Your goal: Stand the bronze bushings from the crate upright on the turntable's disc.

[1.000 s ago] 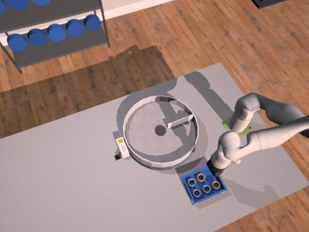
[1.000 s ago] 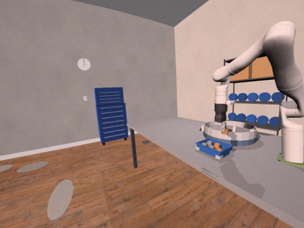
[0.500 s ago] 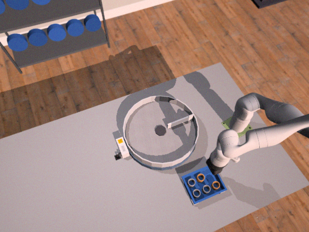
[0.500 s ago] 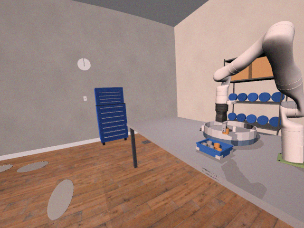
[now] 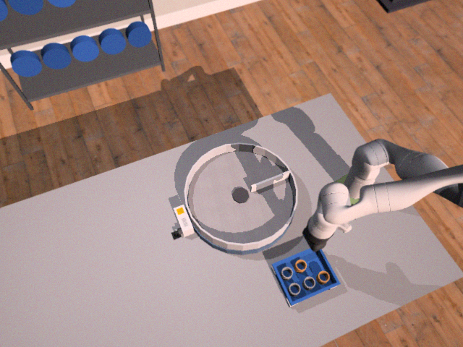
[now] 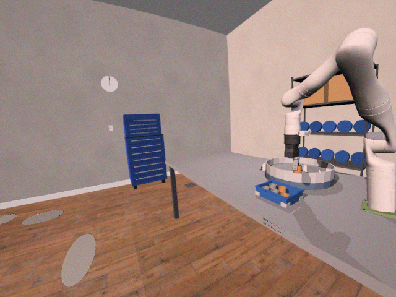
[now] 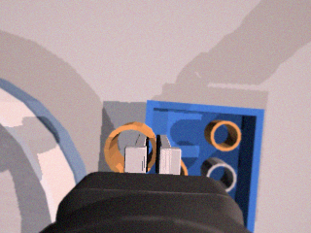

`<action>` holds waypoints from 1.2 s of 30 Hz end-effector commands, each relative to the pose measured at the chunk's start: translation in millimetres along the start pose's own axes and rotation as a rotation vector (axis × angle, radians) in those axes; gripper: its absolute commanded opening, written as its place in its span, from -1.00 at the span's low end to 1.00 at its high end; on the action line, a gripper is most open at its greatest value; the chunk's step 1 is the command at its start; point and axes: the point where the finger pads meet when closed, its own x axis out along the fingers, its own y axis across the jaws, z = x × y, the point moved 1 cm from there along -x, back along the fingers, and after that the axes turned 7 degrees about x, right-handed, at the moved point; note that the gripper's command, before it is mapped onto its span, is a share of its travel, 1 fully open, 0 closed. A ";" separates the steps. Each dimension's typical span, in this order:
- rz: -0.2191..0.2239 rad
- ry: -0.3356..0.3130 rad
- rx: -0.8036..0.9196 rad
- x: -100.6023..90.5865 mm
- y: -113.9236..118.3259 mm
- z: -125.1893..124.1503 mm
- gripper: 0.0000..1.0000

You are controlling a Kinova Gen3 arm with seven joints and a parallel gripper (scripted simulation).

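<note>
My gripper (image 7: 152, 147) is shut on the wall of a bronze bushing (image 7: 127, 146) and holds it in the air above the crate's edge, between the crate and the turntable; it also shows in the exterior view (image 6: 297, 169). The blue crate (image 5: 305, 276) holds two bronze bushings (image 5: 300, 265) (image 5: 323, 276) and three steel bushings (image 5: 287, 272) (image 5: 309, 283) (image 5: 294, 288). The turntable (image 5: 241, 196) has a grey disc with a white rim, a dark hub (image 5: 239, 194) at the centre and a white bar (image 5: 270, 181) across part of it. No bushing stands on the disc.
A small white box with a yellow label (image 5: 181, 220) sits against the turntable's left side. The arm's base (image 6: 380, 188) stands on a green plate at the table's right. A shelf with blue discs (image 5: 80, 48) is beyond the table.
</note>
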 end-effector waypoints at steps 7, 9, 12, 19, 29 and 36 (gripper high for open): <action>0.004 -0.009 0.011 -1.9 -43.4 13.8 -1.00; 0.004 -0.009 0.011 -1.9 -48.9 15.1 -1.00; 0.004 -0.009 0.011 -2.0 -66.7 19.3 -1.00; 0.003 -0.011 0.010 -2.5 -112.8 30.8 -1.00; 0.001 -0.014 0.007 -3.7 -163.0 44.6 -1.00; 0.000 -0.015 0.008 -3.9 -202.2 53.6 -1.00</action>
